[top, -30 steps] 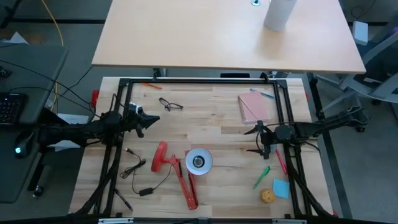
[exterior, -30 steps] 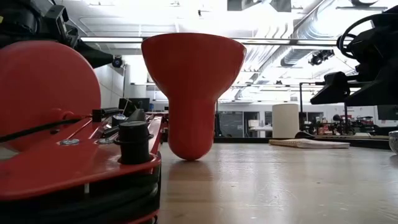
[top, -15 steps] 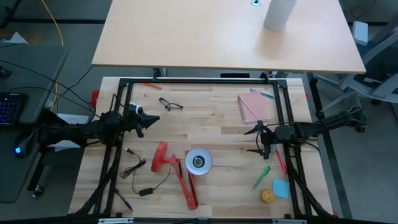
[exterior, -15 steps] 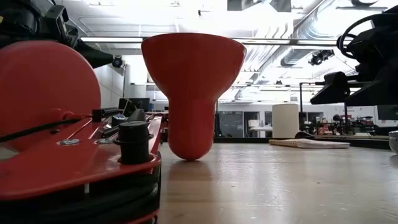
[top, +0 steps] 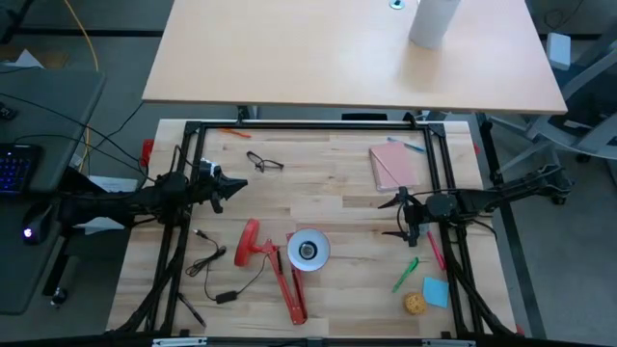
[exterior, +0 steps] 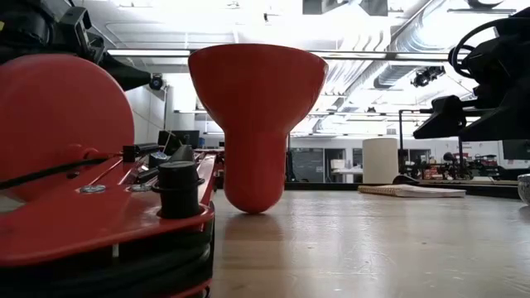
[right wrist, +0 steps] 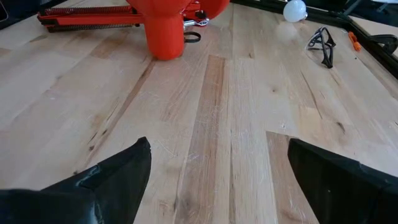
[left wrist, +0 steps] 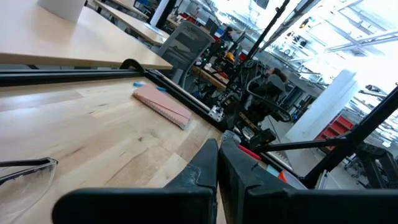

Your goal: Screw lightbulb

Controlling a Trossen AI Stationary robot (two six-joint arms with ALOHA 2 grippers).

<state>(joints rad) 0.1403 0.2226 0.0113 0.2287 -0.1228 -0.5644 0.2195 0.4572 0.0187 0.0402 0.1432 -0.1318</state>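
The red lamp lies on the table's near middle. Its round base (top: 249, 243) stands on its edge and its folded arm (top: 289, 284) rests flat. Its shade (top: 308, 250) stands on its narrow end, opening up, and also shows in the low view (exterior: 257, 124). The small white lightbulb (right wrist: 295, 9) lies on the table at the left, beside my left arm (top: 206, 167). My left gripper (left wrist: 217, 168) is shut and empty, hovering left of the lamp (top: 236, 185). My right gripper (right wrist: 217, 180) is open and empty, right of the lamp (top: 395, 217).
Glasses (top: 265, 162) lie at the far left, a pink notebook (top: 393, 166) at the far right. A green pen (top: 405, 275), a blue note (top: 435, 291) and a brown ball (top: 415, 304) lie near right. The lamp's black cord (top: 222, 280) trails near left.
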